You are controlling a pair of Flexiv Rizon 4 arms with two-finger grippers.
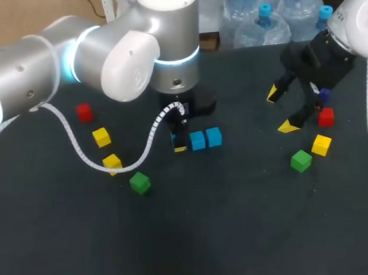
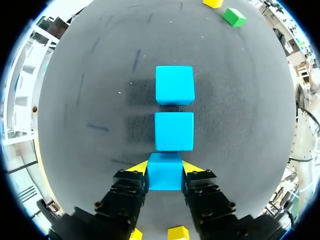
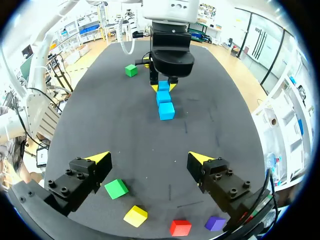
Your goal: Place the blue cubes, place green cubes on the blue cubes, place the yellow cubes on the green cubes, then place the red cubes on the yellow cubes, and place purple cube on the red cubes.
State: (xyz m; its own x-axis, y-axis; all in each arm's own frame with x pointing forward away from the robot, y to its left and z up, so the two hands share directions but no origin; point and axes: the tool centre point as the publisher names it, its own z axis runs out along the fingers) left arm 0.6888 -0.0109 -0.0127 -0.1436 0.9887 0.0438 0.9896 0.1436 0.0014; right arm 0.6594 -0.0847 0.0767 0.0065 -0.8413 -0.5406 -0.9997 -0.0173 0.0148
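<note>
Two blue cubes [image 1: 197, 140] [image 1: 214, 136] lie side by side at mid-table. My left gripper [image 2: 165, 172] is shut on a third blue cube [image 2: 165, 171], in line with the other two blue cubes [image 2: 173, 131] [image 2: 174, 85] just to its right. My right gripper [image 1: 281, 111] hangs open above the table's right side with nothing between its fingers. In front of and to the right of the right gripper [image 3: 149, 160] lie a green cube [image 3: 116, 188], a yellow cube [image 3: 135, 216], a red cube [image 3: 180, 227] and a purple cube [image 3: 215, 223].
On the left side lie a red cube [image 1: 84, 111], two yellow cubes [image 1: 101, 137] [image 1: 112, 162] and a green cube [image 1: 140, 182]. The left arm's white coiled cable [image 1: 76, 146] hangs over the nearer yellow one.
</note>
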